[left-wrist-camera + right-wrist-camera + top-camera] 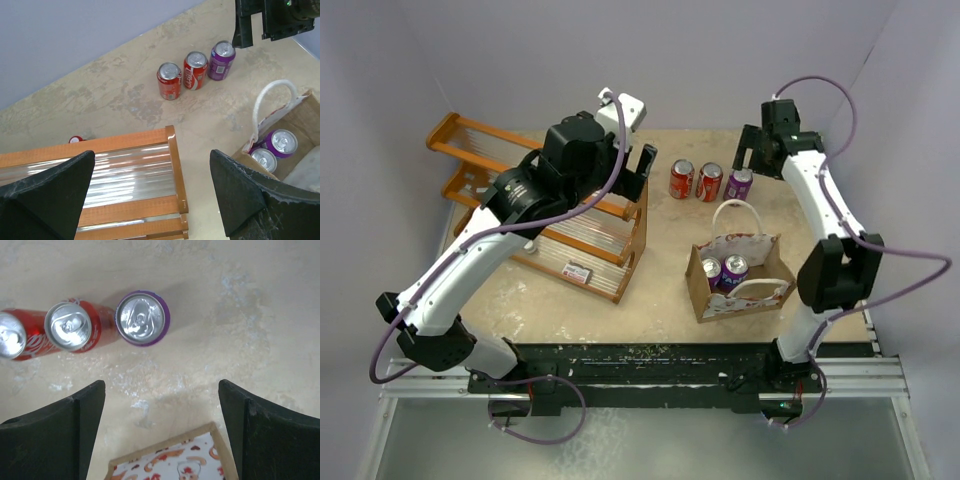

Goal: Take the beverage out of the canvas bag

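Where Coca-Cola script shows, red can (30, 347), purple can (142, 319) near.

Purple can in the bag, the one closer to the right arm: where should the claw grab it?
Probably grab its upper sides just under the rim, coming straight down. The can stands upright with its top and upper sides showing, and the canvas bag walls hide only its lower part.
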